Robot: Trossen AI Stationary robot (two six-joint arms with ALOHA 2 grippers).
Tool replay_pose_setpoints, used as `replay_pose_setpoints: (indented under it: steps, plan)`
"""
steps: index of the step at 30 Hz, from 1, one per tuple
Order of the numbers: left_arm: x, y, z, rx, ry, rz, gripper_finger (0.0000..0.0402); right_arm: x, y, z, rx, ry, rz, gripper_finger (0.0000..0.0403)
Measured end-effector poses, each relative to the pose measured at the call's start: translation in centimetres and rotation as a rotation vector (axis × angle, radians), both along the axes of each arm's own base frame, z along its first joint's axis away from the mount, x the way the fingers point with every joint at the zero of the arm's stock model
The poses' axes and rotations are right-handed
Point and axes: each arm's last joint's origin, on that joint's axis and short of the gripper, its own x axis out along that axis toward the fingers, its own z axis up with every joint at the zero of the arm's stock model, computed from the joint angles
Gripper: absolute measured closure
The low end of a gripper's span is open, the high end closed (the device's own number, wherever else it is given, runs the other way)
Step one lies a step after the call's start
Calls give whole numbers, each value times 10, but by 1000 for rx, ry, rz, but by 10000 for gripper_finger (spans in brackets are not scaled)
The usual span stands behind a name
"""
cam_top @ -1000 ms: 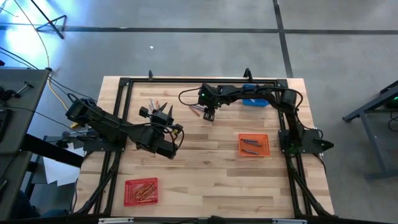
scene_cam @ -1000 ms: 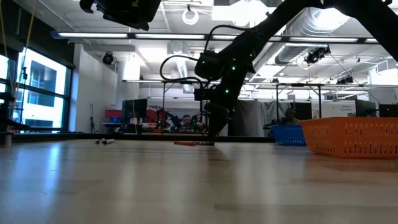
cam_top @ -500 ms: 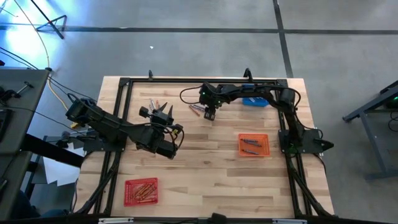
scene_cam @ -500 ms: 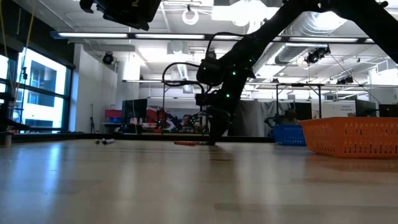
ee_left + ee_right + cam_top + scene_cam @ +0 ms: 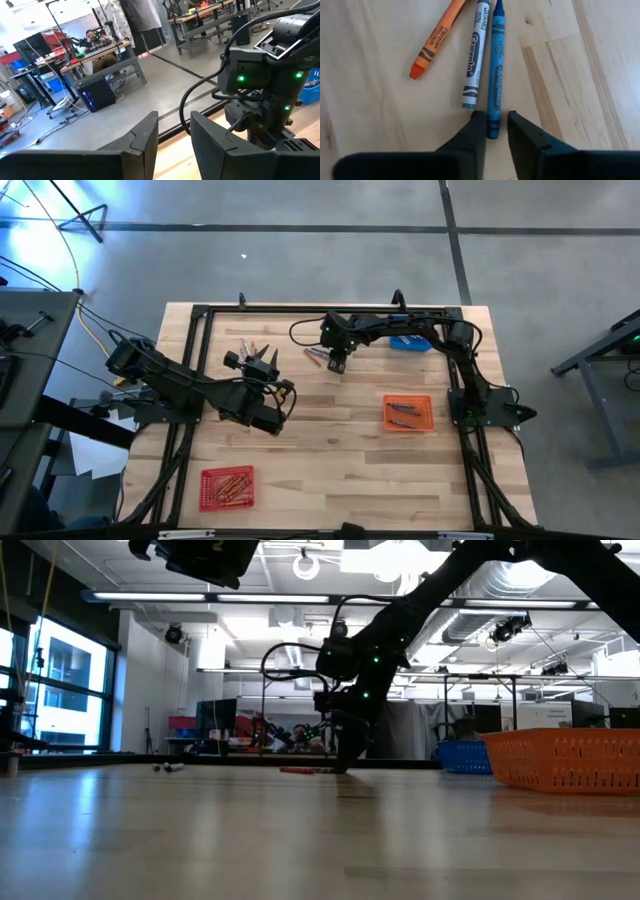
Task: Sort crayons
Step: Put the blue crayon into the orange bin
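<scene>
Three crayons lie side by side on the wooden table in the right wrist view: an orange one [image 5: 436, 42], a white one [image 5: 472, 60] and a blue crayon [image 5: 496, 70]. My right gripper [image 5: 494, 120] stands over them at the table's far middle [image 5: 337, 366], pointing steeply down, closing on the blue crayon. More crayons [image 5: 248, 347] lie farther left. My left gripper [image 5: 175, 120] hangs raised and level over the left half of the table [image 5: 268, 363], open with nothing between its fingers. My right gripper has the blue crayon's end nearest the gripper [image 5: 493, 112] between its two fingertips. The fingers come steeply from above and stand either side of the crayon, in line with its length. The crayon lies flat on the table, beside the white one.
An orange basket [image 5: 408, 412] with a few crayons stands at the right. A red basket [image 5: 227, 486] of red and orange crayons is at the near left. A blue basket [image 5: 410, 342] sits at the far right. A black frame [image 5: 300, 308] borders the table.
My right gripper has sunk a little, down to the table at the three crayons. The crayons lie where they were.
</scene>
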Motion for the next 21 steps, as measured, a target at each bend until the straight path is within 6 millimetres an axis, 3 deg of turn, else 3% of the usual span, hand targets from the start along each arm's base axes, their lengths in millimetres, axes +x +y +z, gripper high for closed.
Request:
replay_pose_setpoints:
  steps: [6, 21]
  plan:
    - [0, 0, 0, 0, -1, 0, 302, 0, 0, -1, 30, -7, -7, 394]
    - [0, 0, 0, -2, -4, 0, 302, -18, -16, 13, 56, 7, -56, 401]
